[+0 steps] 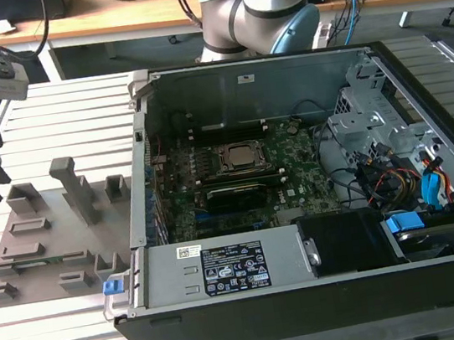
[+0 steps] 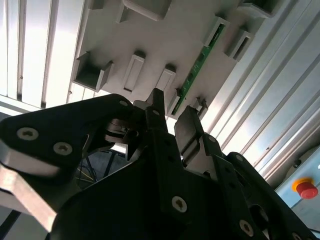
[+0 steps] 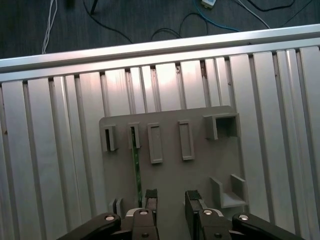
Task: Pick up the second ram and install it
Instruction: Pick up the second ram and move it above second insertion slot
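First wrist view looks down past the jaws, which stand spread, with a bare gap between the dark fingertips (image 3: 150,196) and nothing pinched. Below and ahead of them the grey holder tray (image 3: 170,175) lies flat on the slatted metal table (image 3: 50,150). The second ram (image 3: 135,160), a thin green stick standing on its long edge, sits in a narrow slot of that tray. It runs straight away from the jaws. Its near end lies just outside one fingertip, beside the gap rather than in it, and I cannot tell whether the two touch. Ahead of the gap the tray carries two upright rectangular pockets (image 3: 155,142) showing bare grey insides, and off to the other side an open box-shaped pocket (image 3: 223,126). In the second wrist view the same green stick (image 2: 200,62) stretches out beyond the spread fingertips, held in its slot among the tray's raised sockets. In the exterior view the jaws hang near the end of the tray (image 1: 60,244). Well apart from them, on the tray's other side, stands an open computer case (image 1: 315,314). Inside it are a green motherboard (image 1: 303,172) with a processor socket (image 1: 238,158), a labelled metal box (image 1: 224,268), a bundle of coloured cables (image 1: 397,176) and a blue-tabbed drive (image 1: 429,222).
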Controlling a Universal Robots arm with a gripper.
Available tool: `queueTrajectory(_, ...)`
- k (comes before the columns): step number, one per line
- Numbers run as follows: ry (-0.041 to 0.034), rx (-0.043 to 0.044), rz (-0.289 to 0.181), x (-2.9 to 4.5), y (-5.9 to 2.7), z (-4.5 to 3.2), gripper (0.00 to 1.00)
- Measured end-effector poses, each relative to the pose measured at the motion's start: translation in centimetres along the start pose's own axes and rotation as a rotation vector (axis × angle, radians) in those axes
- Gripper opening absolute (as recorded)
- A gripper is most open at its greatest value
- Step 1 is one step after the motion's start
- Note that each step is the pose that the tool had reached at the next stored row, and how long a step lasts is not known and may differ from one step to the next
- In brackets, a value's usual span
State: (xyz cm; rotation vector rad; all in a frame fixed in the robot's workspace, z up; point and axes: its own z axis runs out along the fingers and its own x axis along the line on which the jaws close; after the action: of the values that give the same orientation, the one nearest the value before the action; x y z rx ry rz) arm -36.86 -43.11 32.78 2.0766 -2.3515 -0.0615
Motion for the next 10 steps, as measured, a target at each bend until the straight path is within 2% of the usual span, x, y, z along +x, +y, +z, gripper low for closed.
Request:
queueTrajectory(6,0.0001,-0.0001,0.0,0.03,-0.02,0.47,0.36)
queueTrajectory(10,0.0,0.0,0.0,0.25,-0.07,1.13,0.36)
